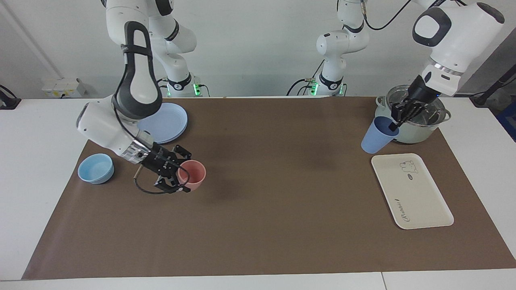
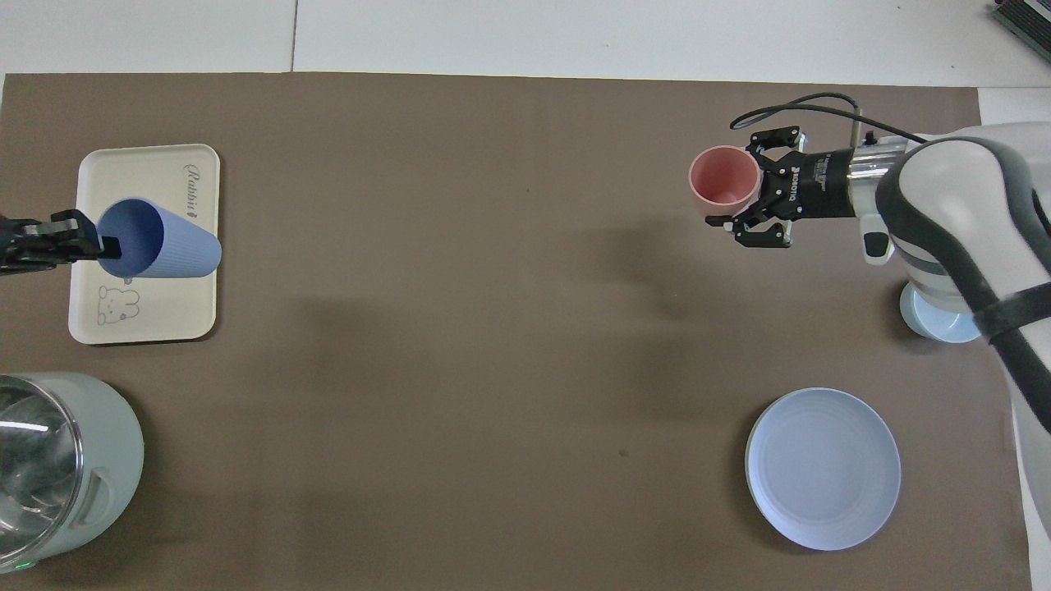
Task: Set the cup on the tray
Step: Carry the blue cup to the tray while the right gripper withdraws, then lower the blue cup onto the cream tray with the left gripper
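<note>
The periwinkle-blue cup (image 1: 375,140) hangs tilted in the air from my left gripper (image 1: 394,125), which is shut on its rim. In the overhead view the cup (image 2: 168,250) and the left gripper (image 2: 103,245) are over the cream-white tray (image 2: 148,164). In the facing view the cup's base is above the mat, just at the end of the tray (image 1: 411,193) that is nearer to the robots. My right gripper (image 1: 177,177) is low at the right arm's end, shut on a pink cup (image 1: 194,174), also seen in the overhead view (image 2: 722,180).
A glass-lidded pot (image 1: 417,125) stands close to the blue cup, nearer to the robots than the tray. A round blue plate (image 1: 167,119) and a light-blue bowl (image 1: 96,168) lie near the right arm. A brown mat (image 1: 282,201) covers the table.
</note>
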`<control>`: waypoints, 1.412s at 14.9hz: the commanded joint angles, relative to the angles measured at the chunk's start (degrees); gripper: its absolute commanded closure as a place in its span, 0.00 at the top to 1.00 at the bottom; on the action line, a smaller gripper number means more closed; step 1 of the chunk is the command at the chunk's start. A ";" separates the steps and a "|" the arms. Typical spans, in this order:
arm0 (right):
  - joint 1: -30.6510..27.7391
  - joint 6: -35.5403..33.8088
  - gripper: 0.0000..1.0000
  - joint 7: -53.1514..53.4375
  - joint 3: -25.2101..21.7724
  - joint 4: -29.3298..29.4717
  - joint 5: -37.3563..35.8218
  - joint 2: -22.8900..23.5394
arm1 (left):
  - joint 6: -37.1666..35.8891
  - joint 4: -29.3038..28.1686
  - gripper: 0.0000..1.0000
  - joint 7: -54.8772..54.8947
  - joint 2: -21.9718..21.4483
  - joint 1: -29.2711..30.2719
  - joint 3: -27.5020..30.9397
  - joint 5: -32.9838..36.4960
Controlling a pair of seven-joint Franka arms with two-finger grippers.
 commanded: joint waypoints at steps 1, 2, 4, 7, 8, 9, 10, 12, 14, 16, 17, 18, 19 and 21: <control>-6.97 -7.01 0.00 -9.36 1.14 5.72 2.57 6.11 | 6.12 0.07 0.00 7.94 5.28 4.07 -0.93 4.28; -8.65 -9.30 0.00 -12.44 1.14 7.74 4.23 8.22 | 8.40 0.08 0.00 9.61 7.12 4.69 -0.93 6.30; -10.24 -10.55 0.00 -15.19 1.23 8.90 5.30 10.34 | 11.76 -0.10 0.00 13.82 10.20 7.32 -0.93 7.03; -11.48 -12.57 0.00 -17.48 1.32 11.36 7.32 13.51 | 17.11 -4.91 0.00 15.87 9.87 6.98 -0.84 7.20; -11.83 -12.57 0.00 -17.74 1.32 11.36 7.50 13.86 | 19.57 -7.20 0.00 15.95 9.78 7.16 -0.93 7.20; -12.18 -12.40 0.00 -17.83 1.32 11.36 7.50 14.04 | 21.85 -8.44 0.00 15.87 9.69 6.81 -0.93 7.20; -12.18 -12.31 0.00 -17.83 1.32 11.36 7.58 14.04 | 23.01 -8.80 0.00 15.95 9.78 6.63 -0.93 7.20; -12.09 -11.70 0.00 -18.01 1.32 11.28 7.67 14.04 | 25.20 -8.63 0.00 16.39 11.00 7.42 -0.93 7.20; -12.27 -11.52 0.00 -18.53 1.32 11.19 7.76 14.91 | 26.09 -8.71 0.00 16.57 12.32 7.42 -0.93 7.20; -12.27 -11.43 0.00 -20.11 1.32 11.19 7.59 15.62 | 27.41 -8.98 0.00 16.66 13.29 7.42 -0.93 7.20; -12.36 -11.43 0.00 -20.38 1.23 11.19 7.58 15.97 | 27.76 -9.06 0.00 16.92 13.56 7.51 -0.93 7.12; -12.44 -11.43 0.00 -20.90 1.23 11.27 7.58 16.24 | 28.46 -9.50 0.00 16.92 13.82 7.51 -0.93 7.20; -12.45 -11.43 0.00 -20.99 1.23 11.28 7.67 16.68 | 29.08 -10.11 0.54 17.01 13.74 7.42 -0.93 7.20; -12.45 -11.34 0.00 -21.08 1.23 11.28 7.23 17.91 | 28.74 -9.60 1.00 17.01 13.73 7.42 -0.93 7.20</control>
